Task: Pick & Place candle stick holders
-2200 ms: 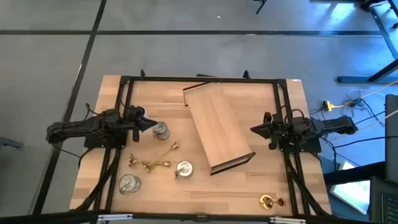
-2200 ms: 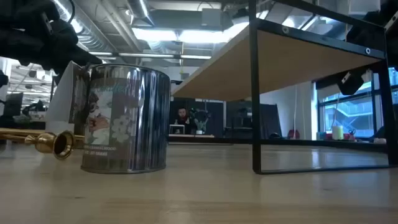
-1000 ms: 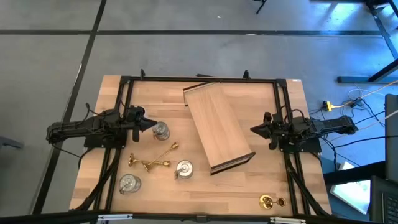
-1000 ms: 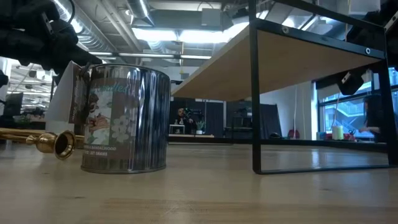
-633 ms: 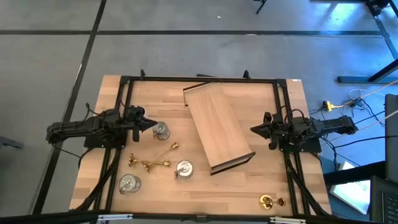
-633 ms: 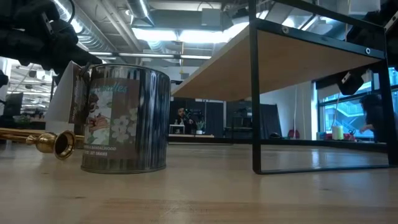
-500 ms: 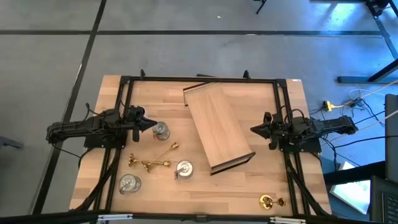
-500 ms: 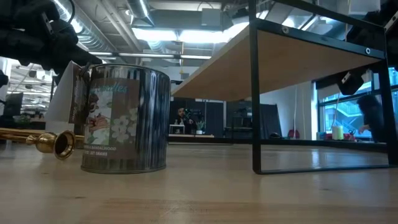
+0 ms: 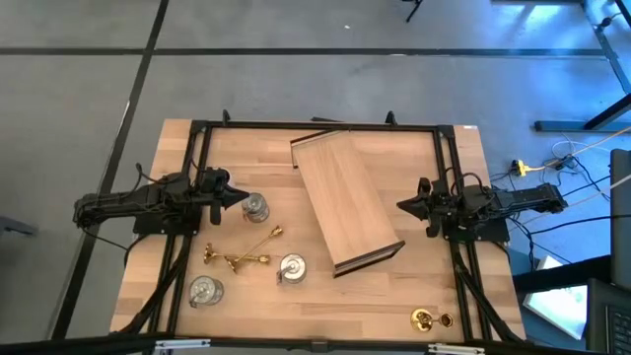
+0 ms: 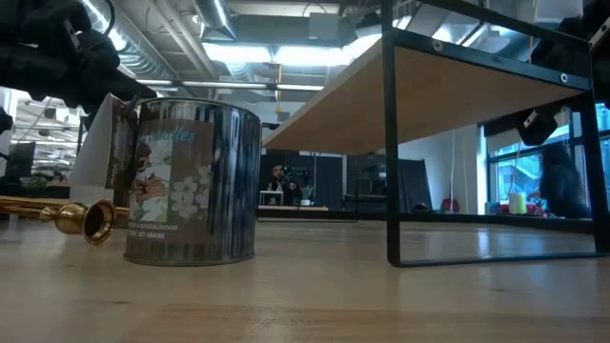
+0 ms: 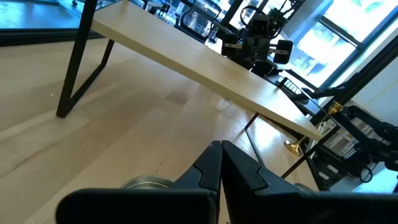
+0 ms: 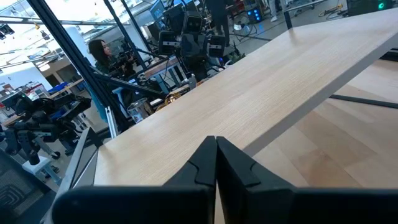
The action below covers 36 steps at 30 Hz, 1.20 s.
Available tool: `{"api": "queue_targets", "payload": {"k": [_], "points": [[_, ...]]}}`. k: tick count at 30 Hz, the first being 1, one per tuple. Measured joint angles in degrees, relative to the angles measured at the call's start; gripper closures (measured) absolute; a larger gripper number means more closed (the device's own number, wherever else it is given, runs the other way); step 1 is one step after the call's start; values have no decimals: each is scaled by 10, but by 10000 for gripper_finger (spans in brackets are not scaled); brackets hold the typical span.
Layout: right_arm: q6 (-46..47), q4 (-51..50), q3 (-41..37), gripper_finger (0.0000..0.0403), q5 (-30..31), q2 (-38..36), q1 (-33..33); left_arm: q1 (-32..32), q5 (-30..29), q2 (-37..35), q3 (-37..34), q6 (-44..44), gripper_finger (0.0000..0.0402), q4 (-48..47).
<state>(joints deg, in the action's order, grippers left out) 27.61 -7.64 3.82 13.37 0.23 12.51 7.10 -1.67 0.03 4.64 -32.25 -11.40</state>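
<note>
Left gripper (image 9: 240, 197) sits pressed together right beside a silvery cup (image 9: 255, 207) at its 3 o'clock; right gripper (image 9: 402, 206), also pressed together, idles by the wooden board (image 9: 345, 202).

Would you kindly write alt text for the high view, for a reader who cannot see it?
Seen from above, a wooden table holds a long wooden board lying diagonally, with silvery cups and gold candlesticks scattered to its left. The left gripper, shut, sits beside one cup; the right gripper, shut, waits by the board.

Bright even overhead light, ceiling strip lamps glaring in low view, blue window cast, soft shadows, blurred background
</note>
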Motion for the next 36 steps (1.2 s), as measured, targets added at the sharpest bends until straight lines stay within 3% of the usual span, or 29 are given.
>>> {"api": "queue_targets", "payload": {"k": [34,36], "points": [[-1,0,0,396,0,0,0,0,0,0,0,0,398,0],[-38,0,0,396,7,0,-1,0,0,0,0,0,398,0]]}}
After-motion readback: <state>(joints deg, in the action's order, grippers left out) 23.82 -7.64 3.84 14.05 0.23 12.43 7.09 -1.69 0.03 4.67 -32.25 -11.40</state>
